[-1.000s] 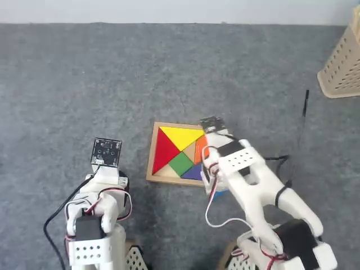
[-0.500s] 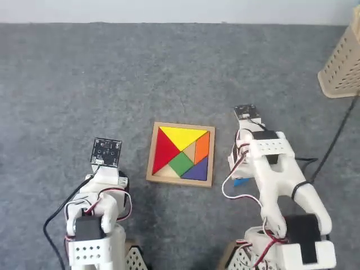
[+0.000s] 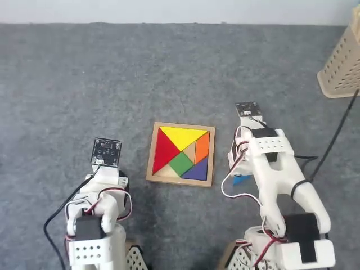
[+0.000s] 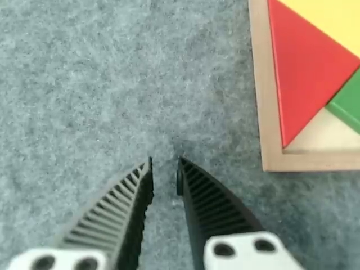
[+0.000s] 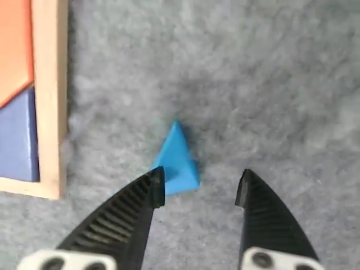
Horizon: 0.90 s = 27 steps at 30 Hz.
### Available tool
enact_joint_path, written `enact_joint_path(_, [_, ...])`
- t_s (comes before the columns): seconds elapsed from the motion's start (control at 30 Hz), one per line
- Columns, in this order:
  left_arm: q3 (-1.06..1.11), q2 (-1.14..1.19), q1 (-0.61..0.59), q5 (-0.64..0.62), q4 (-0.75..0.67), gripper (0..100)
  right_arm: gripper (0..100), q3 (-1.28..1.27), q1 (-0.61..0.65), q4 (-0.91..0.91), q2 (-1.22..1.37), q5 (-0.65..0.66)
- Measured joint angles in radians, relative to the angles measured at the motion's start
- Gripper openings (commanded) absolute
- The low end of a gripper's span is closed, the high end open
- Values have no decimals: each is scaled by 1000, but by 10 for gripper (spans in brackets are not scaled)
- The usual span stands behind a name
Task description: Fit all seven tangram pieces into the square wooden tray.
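The square wooden tray (image 3: 152, 169) lies mid-table and holds yellow (image 3: 181, 136), red (image 3: 163, 153), green (image 3: 181, 163), orange (image 3: 202, 147) and purple (image 3: 197, 170) pieces, with bare wood between some of them. A small blue triangle (image 5: 177, 160) lies on the carpet just right of the tray (image 5: 49, 101). My right gripper (image 5: 201, 183) hangs open over it, one fingertip (image 5: 156, 181) beside the triangle's edge. My left gripper (image 4: 164, 165) is shut on nothing, with a thin gap between the tips, over bare carpet off the tray's near-left corner (image 4: 270, 160).
A pale slatted basket (image 3: 342, 62) stands at the far right edge. A black cable (image 3: 333, 140) runs across the carpet right of the right arm (image 3: 275, 174). The left arm (image 3: 98, 197) sits folded near the front edge. Grey carpet surrounds the tray.
The right arm has swung from over the tray's right edge to the carpet beside it, above the blue triangle. The left arm has not moved.
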<state>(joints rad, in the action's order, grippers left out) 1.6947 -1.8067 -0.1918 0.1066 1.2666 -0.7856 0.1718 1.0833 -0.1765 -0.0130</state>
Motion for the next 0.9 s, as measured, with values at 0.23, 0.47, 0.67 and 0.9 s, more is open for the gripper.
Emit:
enact_joint_path(0.23, [0,0,0,0,0,71,212,0,-2,-6,20,-6])
enact_joint_path(0.47, [0,0,0,0,0,71,213,0,12,-21,20,-6])
enact_joint_path(0.67, [0,0,0,0,0,71,211,0,95,-21,20,-57])
enact_joint_path(0.9, [0,0,0,0,0,71,210,0,94,-21,20,-68])
